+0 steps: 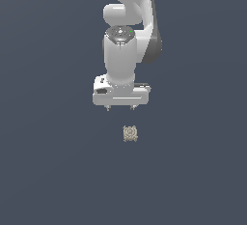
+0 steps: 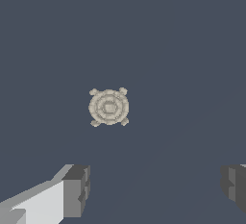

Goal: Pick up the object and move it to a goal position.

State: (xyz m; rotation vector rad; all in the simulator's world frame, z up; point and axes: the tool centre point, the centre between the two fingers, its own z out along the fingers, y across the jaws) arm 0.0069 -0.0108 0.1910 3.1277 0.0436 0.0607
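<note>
Fingertips of the white gripper [image 1: 120, 107] stand spread wide with nothing between them, hanging clear of the flat grey-blue floor [image 1: 48, 171]. The object [image 1: 130, 133] lies on that floor just nearer than the gripper and slightly toward the exterior view's right: a tiny beige-tan, lumpy, roughly square piece with concentric rings on top and small nubs at its corners. Bare floor surrounds it on every side.

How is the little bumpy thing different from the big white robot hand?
The object is beige-tan; the gripper is white with dark fingertips. The object is tiny, while the gripper is far bigger. The object lies flat on the dark surface, showing ring patterns on top; the gripper hangs from the arm, pointing down with its jaws apart and nothing between them. They do not touch. Both look like simple simulator renders.
</note>
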